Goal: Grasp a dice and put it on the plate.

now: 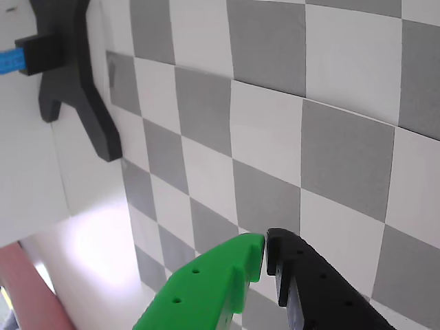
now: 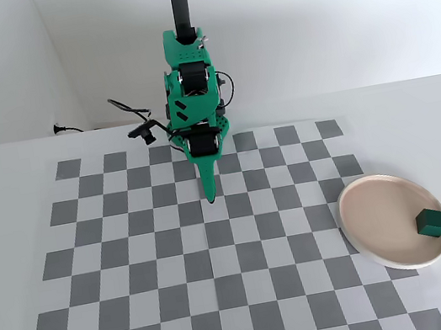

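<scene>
One dice (image 2: 431, 220) sits on the plate (image 2: 374, 210), near its right rim in the fixed view. Well left of the plate, the gripper (image 1: 265, 256) hangs clenched and empty over the checkered mat (image 2: 134, 257).

1 dice (image 2: 431, 221), 1 plate (image 2: 366, 216) — 1 gripper (image 2: 211, 198)
</scene>
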Action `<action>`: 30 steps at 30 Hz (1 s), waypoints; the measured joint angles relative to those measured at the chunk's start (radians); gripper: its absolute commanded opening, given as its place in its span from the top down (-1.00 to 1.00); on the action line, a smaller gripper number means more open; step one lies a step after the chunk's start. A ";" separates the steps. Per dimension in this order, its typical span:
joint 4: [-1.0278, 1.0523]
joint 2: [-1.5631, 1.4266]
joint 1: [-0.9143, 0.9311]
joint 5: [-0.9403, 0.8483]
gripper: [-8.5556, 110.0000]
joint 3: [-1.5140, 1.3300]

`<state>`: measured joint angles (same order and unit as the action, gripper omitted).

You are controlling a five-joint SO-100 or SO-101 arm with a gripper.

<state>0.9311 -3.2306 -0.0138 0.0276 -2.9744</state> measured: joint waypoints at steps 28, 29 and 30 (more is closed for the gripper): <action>0.005 -0.091 0.055 0.015 0.83 -0.135; 0.005 -0.091 0.055 0.015 0.86 -0.135; 0.005 -0.091 0.055 0.015 0.88 -0.135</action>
<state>0.9357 -3.3211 0.0414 0.0430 -3.1094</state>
